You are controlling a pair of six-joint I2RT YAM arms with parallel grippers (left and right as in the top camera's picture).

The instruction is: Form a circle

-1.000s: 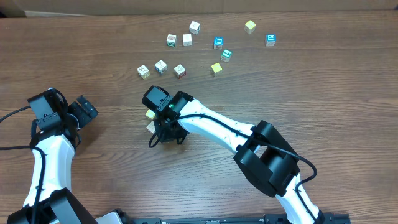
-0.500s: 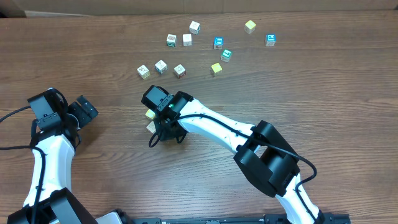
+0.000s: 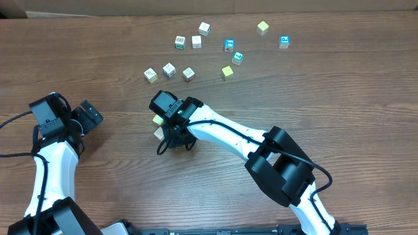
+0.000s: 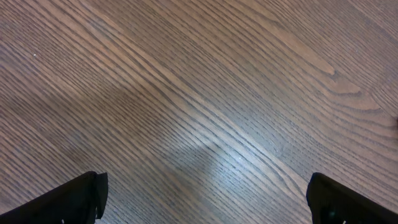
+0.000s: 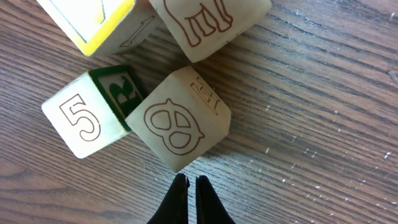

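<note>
Well to the left of the circle [image 5: 124, 102], the left gripper [image 3: 88, 116] hangs over the wooden table [image 4: 205, 93] with its jaws spread wide. Its wrist view shows only wood grain between two dark fingertips [image 4: 78, 196], with nothing held. From overhead the circle is mostly hidden under the right arm [image 3: 222, 134]; only a yellow corner and a pale sliver show at the gripper's left side. The right wrist view shows the rest of it: four cubes packed close. A yellow-edged cube [image 5: 93, 25] and an animal-print cube [image 5: 211, 22] sit at the top. Below them, a cube with a 5 [image 5: 81, 124] touches a pretzel-print cube [image 5: 180, 127]. The right gripper [image 5: 191, 196] is pinched closed and empty, its tips just beside the pretzel-print cube's lower corner; whether they touch it cannot be told. Beyond the circle and to its right, loose cubes [image 3: 226, 72] lie scattered, visible only from overhead.
</note>
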